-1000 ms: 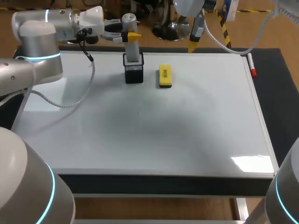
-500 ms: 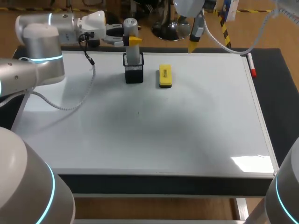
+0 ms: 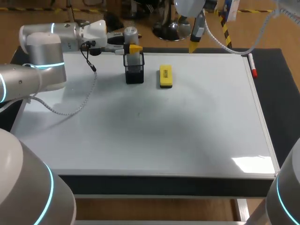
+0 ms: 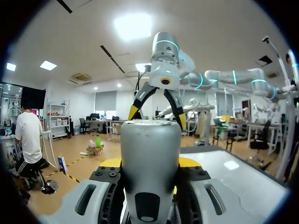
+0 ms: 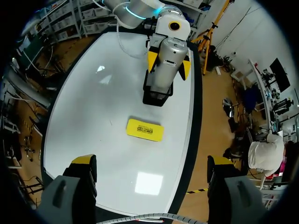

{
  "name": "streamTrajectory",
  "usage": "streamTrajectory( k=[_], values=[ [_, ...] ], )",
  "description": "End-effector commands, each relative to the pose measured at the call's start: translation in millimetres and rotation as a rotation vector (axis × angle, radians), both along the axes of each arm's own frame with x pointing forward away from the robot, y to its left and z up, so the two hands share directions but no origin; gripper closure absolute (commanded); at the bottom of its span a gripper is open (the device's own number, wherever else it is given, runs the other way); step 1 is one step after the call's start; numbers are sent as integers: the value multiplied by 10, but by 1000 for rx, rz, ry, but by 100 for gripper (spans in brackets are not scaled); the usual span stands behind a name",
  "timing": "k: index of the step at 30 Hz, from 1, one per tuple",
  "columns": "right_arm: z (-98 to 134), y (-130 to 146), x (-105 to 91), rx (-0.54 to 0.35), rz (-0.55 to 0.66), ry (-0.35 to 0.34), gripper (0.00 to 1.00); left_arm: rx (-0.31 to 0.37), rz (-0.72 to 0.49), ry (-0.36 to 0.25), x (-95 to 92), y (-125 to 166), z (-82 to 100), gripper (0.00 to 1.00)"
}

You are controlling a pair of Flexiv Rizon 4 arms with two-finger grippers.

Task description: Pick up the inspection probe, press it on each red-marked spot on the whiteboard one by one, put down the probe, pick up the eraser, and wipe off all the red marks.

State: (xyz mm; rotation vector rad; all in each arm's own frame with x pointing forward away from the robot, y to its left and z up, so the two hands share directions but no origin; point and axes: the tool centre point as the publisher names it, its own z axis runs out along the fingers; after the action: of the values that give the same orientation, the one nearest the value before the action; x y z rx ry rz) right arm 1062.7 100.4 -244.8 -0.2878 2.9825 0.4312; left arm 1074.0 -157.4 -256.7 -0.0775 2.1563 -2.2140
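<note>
Whiteboard point(image 3: 164, 131) covers most of the table, and its near and middle parts show a plain white surface with a patch of glare at the near right corner. Farther back, just right of centre, a yellow eraser point(image 3: 165, 76) lies flat on the board with its long side running near to far. Just to its left, apart from it, stands a black mesh holder point(image 3: 134, 75). The inspection probe point(image 3: 131, 33), a silver cylinder, stands upright with its lower end in the mouth of that holder.

My left arm comes in level from the far left, and the left gripper point(image 3: 132, 49) is clamped on the probe's body above the holder, one yellow tip pressed against each side; the left wrist view shows the cylinder filling the space between the two fingers.

A red marker point(image 3: 252, 65) lies along the board's right frame, toward the far end.

The right gripper point(image 5: 152, 163) hangs above the far edge, right of the eraser, holding nothing, its fingers spread wide; the eraser and the held probe lie ahead of it.
</note>
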Motion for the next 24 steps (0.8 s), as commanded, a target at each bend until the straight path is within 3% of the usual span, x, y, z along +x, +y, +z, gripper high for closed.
streamTrajectory(
  k=[1,24],
  values=[
    [9,-2,10,-5,1,2,0,-12,-12,5,68,-4,-80,100],
    [9,-2,10,-5,1,2,0,-5,-9,18,83,2,-280,100]
  ],
)
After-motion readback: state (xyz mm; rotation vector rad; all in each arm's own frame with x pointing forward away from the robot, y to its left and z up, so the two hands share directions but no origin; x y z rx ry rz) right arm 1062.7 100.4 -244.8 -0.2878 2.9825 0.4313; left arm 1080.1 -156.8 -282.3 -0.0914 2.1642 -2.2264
